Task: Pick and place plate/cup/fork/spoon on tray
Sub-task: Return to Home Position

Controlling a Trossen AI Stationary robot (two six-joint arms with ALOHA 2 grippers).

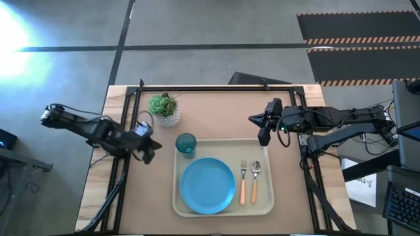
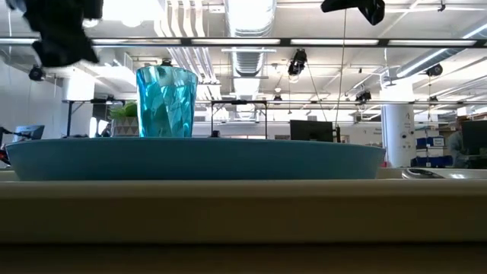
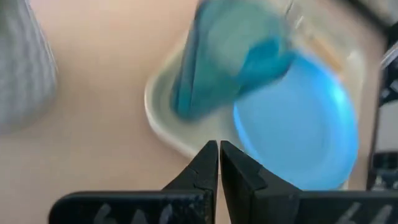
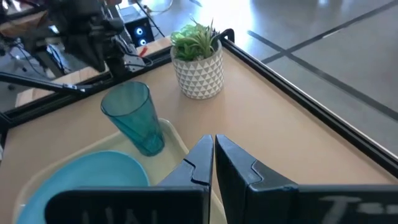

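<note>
I see the cup [image 1: 186,145], plate [image 1: 207,185], fork [image 1: 243,181] and spoon [image 1: 255,179] on the tray [image 1: 223,145]; both arms' fingers pressed together, empty

Light wood surface [image 1: 216,111] with a black frame, just the cream tray [image 1: 266,206] near the front and a potted plant [image 1: 165,109] sitting directly on it.
</note>
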